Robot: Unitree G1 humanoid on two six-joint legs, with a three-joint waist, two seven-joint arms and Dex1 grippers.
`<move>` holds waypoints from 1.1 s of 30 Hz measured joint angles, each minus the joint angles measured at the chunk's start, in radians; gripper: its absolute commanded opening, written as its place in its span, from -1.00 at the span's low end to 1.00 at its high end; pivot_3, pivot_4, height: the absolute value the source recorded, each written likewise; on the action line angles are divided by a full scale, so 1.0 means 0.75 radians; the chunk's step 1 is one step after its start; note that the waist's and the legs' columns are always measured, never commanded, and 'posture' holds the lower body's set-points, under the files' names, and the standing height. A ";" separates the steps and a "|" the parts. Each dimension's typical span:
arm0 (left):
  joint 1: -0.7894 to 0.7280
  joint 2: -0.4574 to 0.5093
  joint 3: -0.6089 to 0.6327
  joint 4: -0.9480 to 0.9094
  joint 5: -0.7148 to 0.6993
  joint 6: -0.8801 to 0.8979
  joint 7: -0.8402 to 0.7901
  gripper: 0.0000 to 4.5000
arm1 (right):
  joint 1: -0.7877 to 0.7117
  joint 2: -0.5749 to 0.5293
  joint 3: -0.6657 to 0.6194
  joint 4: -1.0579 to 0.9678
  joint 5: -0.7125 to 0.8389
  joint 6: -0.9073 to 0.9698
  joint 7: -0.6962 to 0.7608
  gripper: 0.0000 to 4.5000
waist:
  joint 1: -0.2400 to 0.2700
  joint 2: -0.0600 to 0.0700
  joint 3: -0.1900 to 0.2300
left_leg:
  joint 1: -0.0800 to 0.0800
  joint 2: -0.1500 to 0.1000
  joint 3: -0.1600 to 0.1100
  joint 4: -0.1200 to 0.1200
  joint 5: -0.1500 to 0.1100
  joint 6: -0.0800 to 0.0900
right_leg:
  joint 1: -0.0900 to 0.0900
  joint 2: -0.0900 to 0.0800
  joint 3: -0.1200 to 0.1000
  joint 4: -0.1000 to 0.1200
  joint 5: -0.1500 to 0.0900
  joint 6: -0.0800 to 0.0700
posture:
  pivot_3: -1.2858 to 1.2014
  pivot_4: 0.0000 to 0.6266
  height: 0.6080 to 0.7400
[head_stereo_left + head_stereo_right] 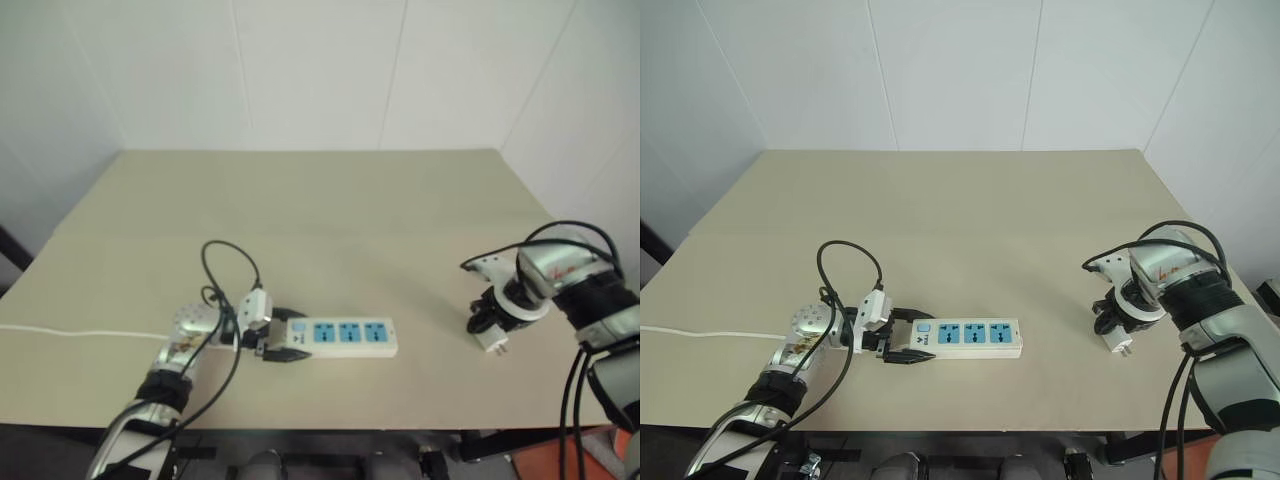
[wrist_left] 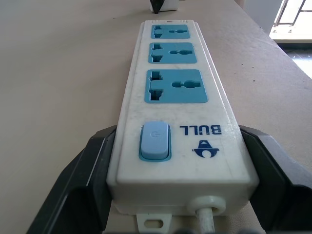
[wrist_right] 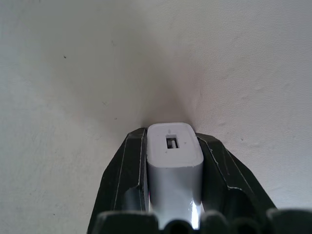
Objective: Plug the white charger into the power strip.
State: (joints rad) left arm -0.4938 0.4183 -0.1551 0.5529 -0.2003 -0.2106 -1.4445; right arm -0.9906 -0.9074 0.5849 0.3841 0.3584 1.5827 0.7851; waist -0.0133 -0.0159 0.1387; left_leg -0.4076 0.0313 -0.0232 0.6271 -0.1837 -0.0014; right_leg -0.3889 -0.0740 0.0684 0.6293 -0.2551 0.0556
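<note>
Nearest me, my left gripper (image 1: 902, 337) is clamped on the switch end of the power strip (image 1: 965, 338), which lies flat near the tabletop's (image 1: 970, 210) front edge, about at its middle, sockets up. My right gripper (image 1: 1114, 335), near the right edge, pinches the white charger (image 3: 174, 161) between its fingers (image 3: 126, 180), with the prongs towards the front edge.
</note>
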 measured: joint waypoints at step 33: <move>-0.116 0.027 -0.048 0.138 0.004 -0.032 -0.058 0.46 | 0.628 0.652 -0.857 -0.508 0.216 -1.493 0.166 -0.49 | -0.004 -0.001 0.000 | 0.002 0.004 -0.001 -0.001 0.000 0.000 | 0.001 0.006 0.000 0.001 0.000 0.001 | 0.03 -0.52 1.00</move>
State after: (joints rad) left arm -0.5811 0.4384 -0.1910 0.6561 -0.1971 -0.2348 -1.4883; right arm -0.5195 -0.4186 -0.0578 0.0032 0.5202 0.4628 0.9100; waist -0.0164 -0.0163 0.1388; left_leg -0.4065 0.0342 -0.0243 0.6266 -0.1836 -0.0013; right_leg -0.3880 -0.0694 0.0688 0.6298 -0.2550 0.0561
